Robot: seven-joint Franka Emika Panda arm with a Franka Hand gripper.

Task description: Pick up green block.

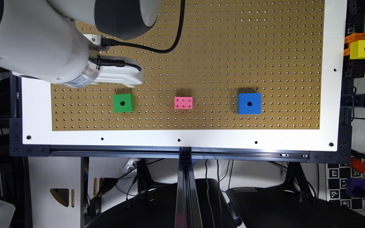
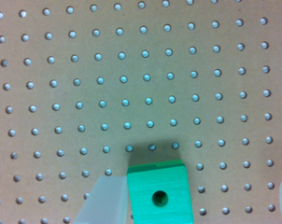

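Green block [image 1: 123,103] sits flat on the brown pegboard [image 1: 220,57] of the table [image 1: 182,138], toward the exterior view's left, its round dark hole facing up. In the wrist view the green block [image 2: 159,193] lies between two pale translucent fingers [image 2: 103,200], one just beside its edge and the other well apart near the picture's border, so the gripper [image 2: 192,200] stands spread wide and holds nothing. In the exterior view the white gripper [image 1: 119,76] hangs just on the far side of the block, at the end of the big white arm [image 1: 33,41], with a black cable [image 1: 157,47] looping past it. To the block's right, in a row, lie a small pink brick [image 1: 183,103] and then a blue cube [image 1: 249,103]. A yellow cube [image 1: 362,49] sits off the table at the far right.
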